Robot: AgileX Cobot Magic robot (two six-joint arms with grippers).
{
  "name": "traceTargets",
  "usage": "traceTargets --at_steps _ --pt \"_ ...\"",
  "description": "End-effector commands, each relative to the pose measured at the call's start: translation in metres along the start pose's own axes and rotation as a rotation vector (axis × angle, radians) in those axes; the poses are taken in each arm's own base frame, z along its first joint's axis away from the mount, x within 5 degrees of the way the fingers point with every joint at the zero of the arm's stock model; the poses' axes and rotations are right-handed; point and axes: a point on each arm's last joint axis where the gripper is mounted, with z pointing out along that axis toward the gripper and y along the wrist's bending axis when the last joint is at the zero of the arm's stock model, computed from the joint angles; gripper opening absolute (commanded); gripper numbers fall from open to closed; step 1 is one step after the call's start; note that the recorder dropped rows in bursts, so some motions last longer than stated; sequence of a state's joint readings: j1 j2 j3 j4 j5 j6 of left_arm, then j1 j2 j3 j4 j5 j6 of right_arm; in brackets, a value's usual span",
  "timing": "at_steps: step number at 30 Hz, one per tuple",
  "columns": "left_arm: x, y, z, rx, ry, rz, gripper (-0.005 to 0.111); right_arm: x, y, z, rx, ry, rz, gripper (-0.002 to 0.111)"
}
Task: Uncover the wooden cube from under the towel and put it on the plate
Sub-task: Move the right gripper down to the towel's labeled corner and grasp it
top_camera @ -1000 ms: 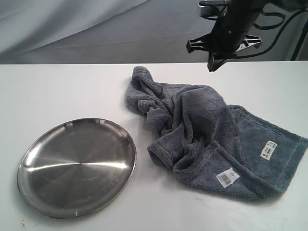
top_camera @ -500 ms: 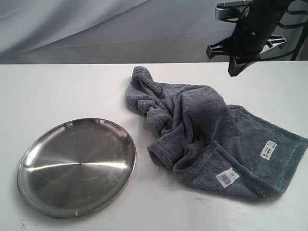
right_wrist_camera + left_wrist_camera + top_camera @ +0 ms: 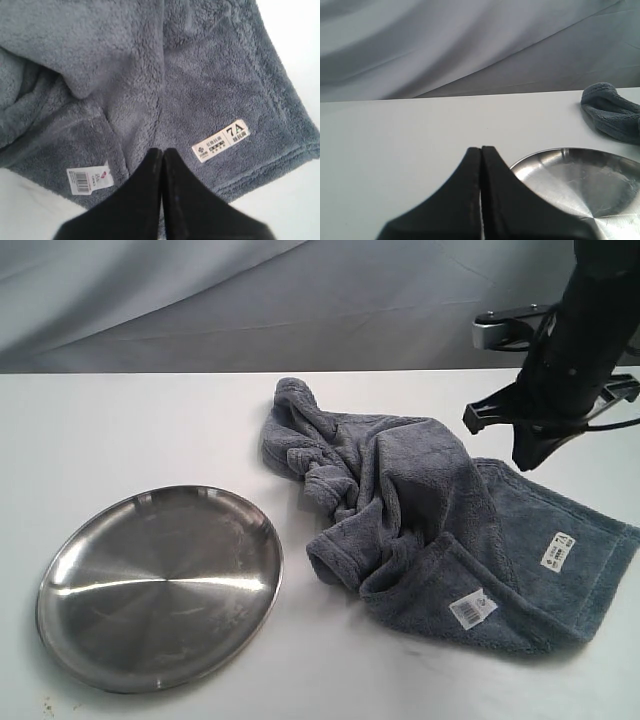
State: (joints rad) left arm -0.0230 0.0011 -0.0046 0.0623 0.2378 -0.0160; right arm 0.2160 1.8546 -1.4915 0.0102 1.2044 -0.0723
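Hovering right hand (image 3: 161, 151) above towel (image 3: 430, 520)

A plain white table (image 3: 130, 430) fills most of the scene, its matte top smooth and evenly lit, with a straight far edge. Behind it hangs a grey fabric backdrop (image 3: 200, 300), draped in long soft folds that slant across it, paler toward the upper left. A few tiny dark specks (image 3: 45, 703) mark the table's front left corner.
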Motion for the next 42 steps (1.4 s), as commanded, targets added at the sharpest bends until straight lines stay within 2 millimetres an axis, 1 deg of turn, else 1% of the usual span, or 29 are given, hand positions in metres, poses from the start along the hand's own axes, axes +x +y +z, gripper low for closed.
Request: traceTargets --at_steps 1,4,7,11,18,21,26,31,35,38,40,42 --pt "0.001 0.000 0.000 0.004 -0.006 -0.003 0.000 0.019 -0.002 -0.008 0.007 -0.033 -0.004 0.000" --pt "0.001 0.000 0.000 0.004 -0.006 -0.003 0.000 0.031 0.000 -0.011 0.003 -0.080 -0.003 0.000" --pt "0.001 0.000 0.000 0.004 -0.006 -0.003 0.000 0.046 0.004 -0.007 -0.022 -0.133 0.007 0.000" --pt "0.001 0.000 0.000 0.004 -0.006 -0.003 0.000 0.066 0.011 0.004 -0.080 -0.232 0.004 0.000" --pt "0.001 0.000 0.000 0.004 -0.006 -0.003 0.000 0.108 0.014 0.033 -0.085 -0.314 0.062 0.000" --pt "0.001 0.000 0.000 0.004 -0.006 -0.003 0.000 0.123 0.015 0.040 -0.086 -0.379 0.089 0.000" --pt "0.001 0.000 0.000 0.004 -0.006 -0.003 0.000 0.142 0.014 0.044 -0.062 -0.466 0.102 0.000" --pt "0.001 0.000 0.000 0.004 -0.006 -0.003 0.000 0.146 0.014 0.040 -0.061 -0.502 0.109 0.000" --pt "0.001 0.000 0.000 0.004 -0.006 -0.003 0.000 0.148 0.016 0.038 -0.071 -0.458 0.095 0.000" --pt "0.001 0.000 0.000 0.004 -0.006 -0.003 0.000 0.143 0.014 0.028 -0.047 -0.417 0.031 0.000" --pt "0.001 0.000 0.000 0.004 -0.006 -0.003 0.000 0.139 0.013 0.021 -0.026 -0.399 -0.006 0.004" --pt "0.001 0.000 0.000 0.004 -0.006 -0.003 0.000 0.135 0.012 0.014 -0.013 -0.398 -0.026 0.012"
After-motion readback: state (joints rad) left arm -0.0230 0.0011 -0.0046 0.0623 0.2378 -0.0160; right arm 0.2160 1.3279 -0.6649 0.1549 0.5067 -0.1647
